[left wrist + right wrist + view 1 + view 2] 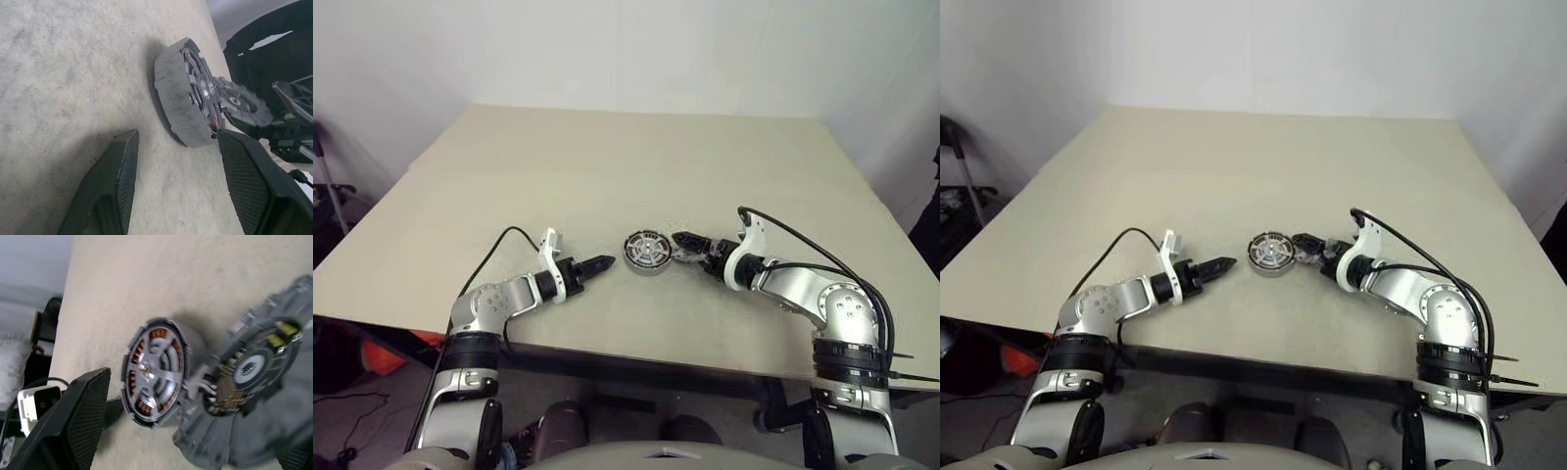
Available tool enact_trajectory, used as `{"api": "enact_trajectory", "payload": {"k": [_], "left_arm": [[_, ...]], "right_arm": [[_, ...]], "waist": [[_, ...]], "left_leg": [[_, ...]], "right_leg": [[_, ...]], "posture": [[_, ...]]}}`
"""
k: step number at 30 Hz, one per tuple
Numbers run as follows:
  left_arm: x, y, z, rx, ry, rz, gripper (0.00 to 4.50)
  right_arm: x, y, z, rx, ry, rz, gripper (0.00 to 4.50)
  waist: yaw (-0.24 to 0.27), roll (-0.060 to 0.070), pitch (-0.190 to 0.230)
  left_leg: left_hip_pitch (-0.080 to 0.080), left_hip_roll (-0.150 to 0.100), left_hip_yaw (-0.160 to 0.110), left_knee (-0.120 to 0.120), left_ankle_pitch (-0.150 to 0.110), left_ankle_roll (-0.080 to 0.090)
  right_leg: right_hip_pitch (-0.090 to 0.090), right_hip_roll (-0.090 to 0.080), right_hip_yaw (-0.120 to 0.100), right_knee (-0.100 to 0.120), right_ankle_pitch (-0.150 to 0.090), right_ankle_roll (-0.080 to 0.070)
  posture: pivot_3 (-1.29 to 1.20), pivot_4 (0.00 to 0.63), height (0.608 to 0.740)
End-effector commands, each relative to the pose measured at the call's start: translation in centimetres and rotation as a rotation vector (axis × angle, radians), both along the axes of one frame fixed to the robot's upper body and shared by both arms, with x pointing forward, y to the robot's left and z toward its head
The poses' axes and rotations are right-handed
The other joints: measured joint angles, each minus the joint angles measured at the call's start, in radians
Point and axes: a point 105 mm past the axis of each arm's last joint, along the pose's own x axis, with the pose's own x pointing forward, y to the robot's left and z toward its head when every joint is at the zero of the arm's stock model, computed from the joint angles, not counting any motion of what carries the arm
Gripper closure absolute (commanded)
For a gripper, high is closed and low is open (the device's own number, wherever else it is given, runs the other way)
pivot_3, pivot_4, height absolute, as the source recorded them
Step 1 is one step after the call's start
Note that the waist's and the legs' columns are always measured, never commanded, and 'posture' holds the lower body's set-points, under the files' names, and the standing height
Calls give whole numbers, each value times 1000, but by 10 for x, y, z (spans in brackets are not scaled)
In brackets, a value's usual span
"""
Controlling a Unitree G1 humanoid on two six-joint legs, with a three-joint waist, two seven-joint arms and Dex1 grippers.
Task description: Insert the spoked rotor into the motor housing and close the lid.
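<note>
Motor housing point(645, 252) lies flat on the table point(636, 157), near the front edge and about midway across it, with the spoked rotor point(155, 369) already seated inside; I see copper windings between the spokes. Just to the right of the housing, the lid point(249, 396) is tilted against the housing's rim, not closed. I see the right gripper point(690, 248) around this lid, jaws spread wide but not fully; whether they really press on the lid or only frame it, I cannot tell, because one finger is mostly hidden behind the lid.

On the left of the housing, the left gripper point(599, 265) points at it with a small gap of bare table between them. Its fingers point(110, 188) stand partly apart and hold nothing; in the wrist view the housing sits ahead of the space between them.

Behind the housing the table is a large beige field with much room, up to the far edge at a white wall point(626, 49). In front of the housing, the table edge is close. Dark objects point(333, 211) stand on the floor beyond the table's left side.
</note>
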Motion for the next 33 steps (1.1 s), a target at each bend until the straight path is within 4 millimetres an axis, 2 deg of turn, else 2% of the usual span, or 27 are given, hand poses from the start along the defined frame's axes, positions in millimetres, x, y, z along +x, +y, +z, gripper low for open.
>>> {"api": "enact_trajectory", "payload": {"k": [1, 3, 6, 8, 14, 17, 19, 23, 26, 29, 33], "left_arm": [[-3, 8, -13, 53, 38, 31, 1789], [-3, 8, -15, 54, 43, 36, 1789], [-2, 7, -16, 54, 45, 39, 1789], [-1, 7, -16, 53, 45, 41, 1789], [4, 7, -14, 54, 36, 52, 1789], [5, 9, -14, 54, 33, 60, 1789], [4, 12, -15, 53, 33, 68, 1789], [4, 17, -15, 46, 31, 82, 1789], [5, 20, -14, 44, 21, 85, 1789], [6, 19, -10, 46, 1, 72, 1789], [3, 13, 5, 64, -56, 3, 1789]], "right_arm": [[6, 9, 38, 20, -129, 61, 7], [7, 16, 48, 24, -158, 96, 7], [4, 38, 68, 39, -228, 195, 7], [0, 55, 73, 40, -250, 266, 7], [3, 81, 47, -83, -205, 335, 7], [5, 83, 45, -104, -220, 345, 7], [7, 78, 47, -185, -281, 357, 7], [2, 65, 50, -485, -524, 475, 7], [-11, 64, 39, -712, -714, 683, 7], [-24, 73, 38, -640, -789, 793, 7], [-19, 76, 33, -619, -817, 813, 7]], "waist": [[0, 0, 0], [-3, 0, 0], [-6, 0, 0], [-6, 0, 0], [-3, 0, 0], [-2, 0, 0], [-2, 0, 0], [0, -1, 0], [0, -1, 0], [-2, -1, 1], [-9, -2, 1]], "left_leg": [[0, 0, 0, 0, 0, 0], [0, -1, 0, 0, 0, 0], [2, 0, 0, 1, 0, 0], [3, 0, 0, 1, 1, -1], [2, -1, -1, 1, 1, -1], [1, -1, -1, 1, 1, -1], [2, -1, -1, 1, 1, -2], [1, -1, -2, 1, 1, -2], [2, 0, -2, 1, 1, -2], [3, 1, -2, 1, 1, -2], [1, 3, -1, 3, 0, 0]], "right_leg": [[0, 0, 0, 0, 1, -2], [0, 0, 0, 0, 0, 1], [1, 0, 0, 0, -3, 1], [2, 0, 0, 1, -4, 0], [2, -1, 0, 1, -4, 0], [2, -1, 0, 1, -4, 0], [2, -1, 0, 1, -4, 1], [3, -1, 0, 0, -3, 3], [3, -1, 0, 0, -3, 3], [3, 0, 0, 0, -4, 1], [0, 1, 0, 2, -3, -1]], "posture": [[0, 0, 740], [0, 0, 740], [0, 0, 740], [0, 0, 740], [0, 0, 740], [0, 0, 740], [0, 0, 740], [0, 0, 740], [0, 0, 740], [0, 0, 740], [0, 0, 740]]}}
